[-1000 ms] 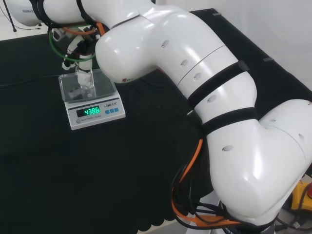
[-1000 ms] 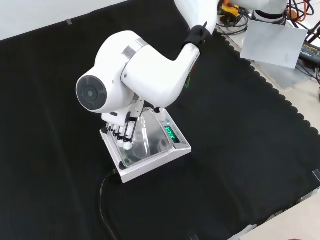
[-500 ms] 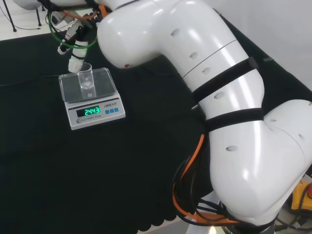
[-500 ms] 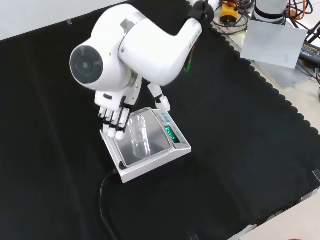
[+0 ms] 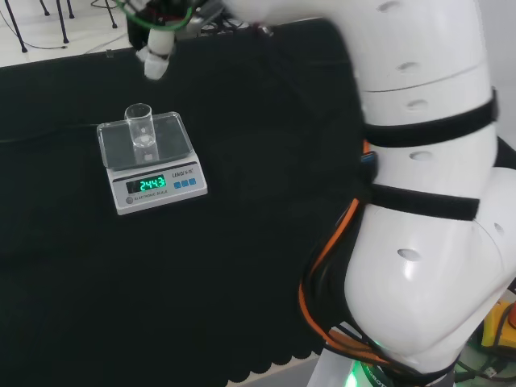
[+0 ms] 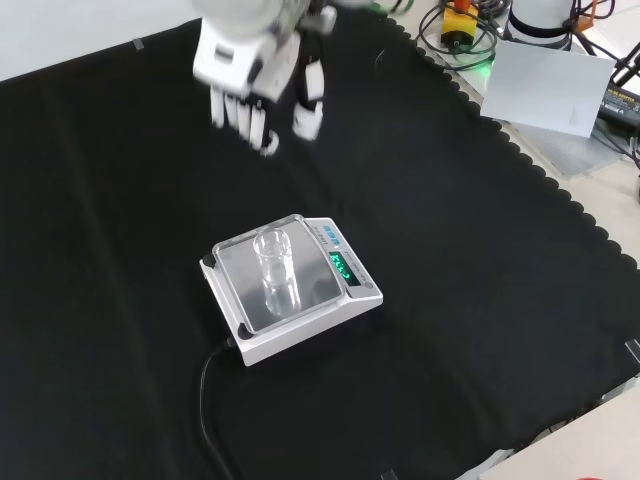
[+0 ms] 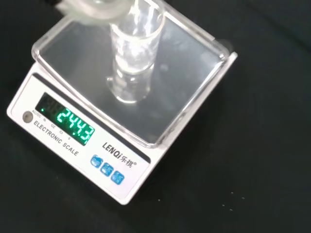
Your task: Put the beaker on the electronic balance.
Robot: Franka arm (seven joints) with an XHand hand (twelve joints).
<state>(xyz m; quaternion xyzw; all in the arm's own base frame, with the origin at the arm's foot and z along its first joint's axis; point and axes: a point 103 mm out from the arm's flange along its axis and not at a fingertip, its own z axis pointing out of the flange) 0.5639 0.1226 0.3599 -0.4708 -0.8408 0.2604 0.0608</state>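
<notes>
Beaker (image 6: 275,262) upright on the balance (image 6: 352,298) plate — task apparently done. Hand (image 6: 250,95) well above, beyond it in the front view — fingers straight, empty.

A black cloth (image 6: 470,250) covers the bench, its upper right edge cut in small scallops in the front view. Beyond the cloth's far edge in the head view lies a pale floor (image 5: 48,32) crossed by thin dark cables (image 5: 20,28). Past the cloth's top right corner in the front view sit a grey sheet (image 6: 550,90), coiled cables (image 6: 460,40) and a yellow box (image 6: 458,18). A pale surface (image 6: 60,30) borders its top left edge.
</notes>
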